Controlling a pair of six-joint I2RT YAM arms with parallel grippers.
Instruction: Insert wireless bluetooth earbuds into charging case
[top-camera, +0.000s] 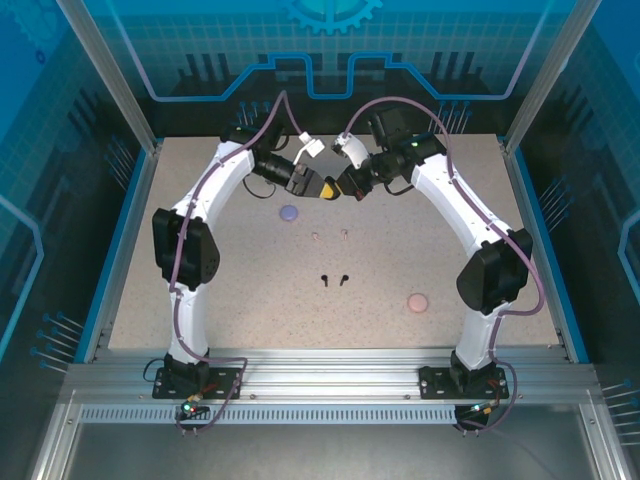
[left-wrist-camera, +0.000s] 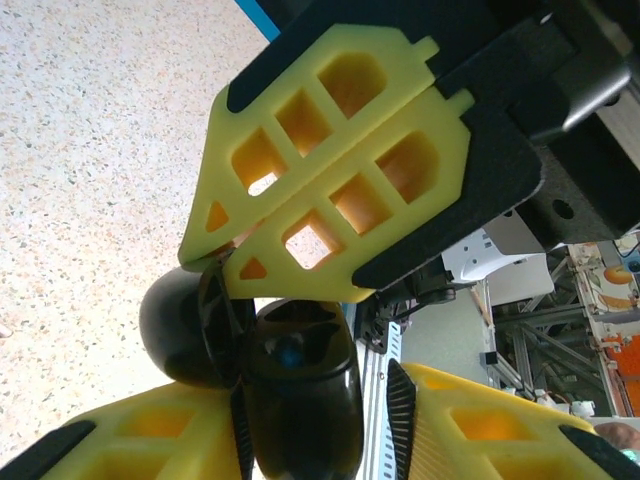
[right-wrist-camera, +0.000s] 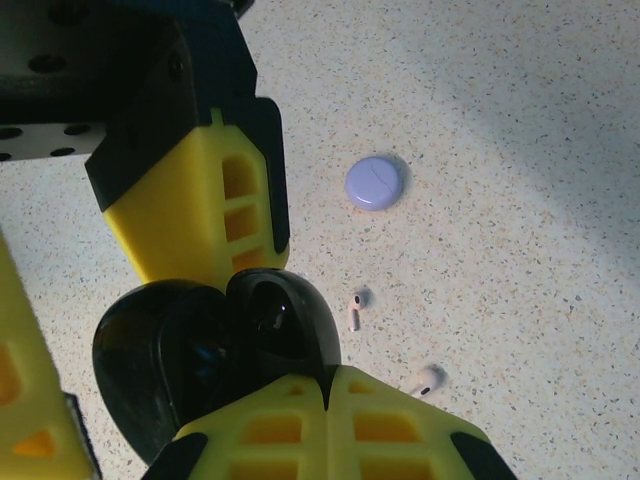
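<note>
An open black charging case (top-camera: 333, 189) hangs above the back middle of the table between both grippers. My right gripper (right-wrist-camera: 327, 385) is shut on the rim of its lid (right-wrist-camera: 275, 310). In the left wrist view the case's base (left-wrist-camera: 300, 430) sits between my left gripper's (left-wrist-camera: 315, 400) fingers. It touches one pad, and a narrow gap remains at the other pad (left-wrist-camera: 398, 400). The right gripper (left-wrist-camera: 225, 265) pinches the lid (left-wrist-camera: 180, 325) there too. Two black earbuds (top-camera: 333, 279) lie mid-table. Two pale pink earbuds (right-wrist-camera: 355, 310) (right-wrist-camera: 430, 378) lie on the table below the case.
A closed lavender case (top-camera: 289, 212) lies just below the left gripper (top-camera: 322, 187). A closed pink case (top-camera: 417, 301) lies at the right front, near the right arm's elbow. Blue walls ring the speckled table (top-camera: 230, 290).
</note>
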